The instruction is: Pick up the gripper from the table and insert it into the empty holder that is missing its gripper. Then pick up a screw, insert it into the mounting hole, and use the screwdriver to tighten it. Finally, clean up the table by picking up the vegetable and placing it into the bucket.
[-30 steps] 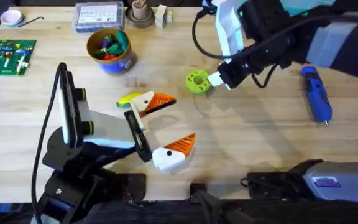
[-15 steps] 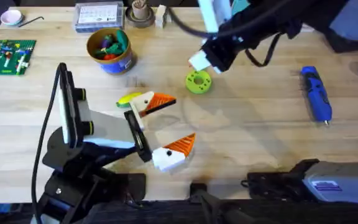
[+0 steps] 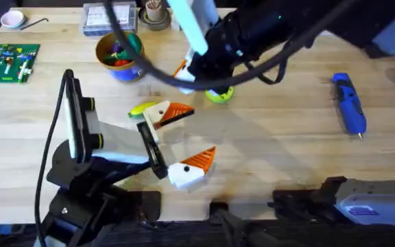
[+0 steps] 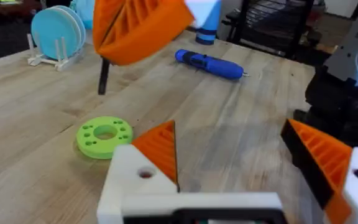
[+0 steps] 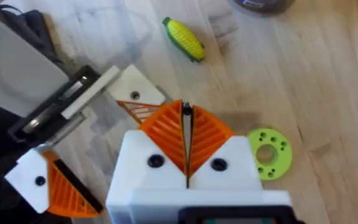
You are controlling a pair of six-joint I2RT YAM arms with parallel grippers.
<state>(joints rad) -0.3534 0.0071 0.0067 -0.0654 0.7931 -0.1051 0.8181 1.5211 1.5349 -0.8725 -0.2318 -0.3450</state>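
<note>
My left gripper point(image 3: 203, 132) point(image 4: 229, 134) rests open low over the table point(image 3: 286, 158). Its far finger is the white holder point(image 3: 160, 113) point(image 4: 135, 174) point(image 5: 135, 87), with the orange ribbed gripper piece point(image 3: 181, 111) point(image 4: 160, 149) point(image 5: 143, 111) seated in it and a mounting hole showing. My right gripper point(image 3: 182, 73) point(image 5: 186, 112) hangs shut just beyond the holder, and a small screw shows between its pads. The yellow vegetable point(image 3: 141, 108) point(image 5: 184, 38) lies beside the holder. At the back left stands the blue bucket point(image 3: 121, 56). The blue screwdriver point(image 3: 348, 103) point(image 4: 210, 63) lies at the right.
A green disc with holes point(image 3: 219, 94) point(image 4: 104, 135) point(image 5: 267, 152) lies partly under my right arm. A green brick board point(image 3: 9, 62), a clear box point(image 3: 108, 17) and a grey-brown cup point(image 3: 155, 15) line the back edge. Blue plates point(image 4: 58, 31) stand in a rack.
My right arm has lifted off the green disc and swung left, so its shut gripper now hangs past the disc near the holder. The left arm has not moved.
</note>
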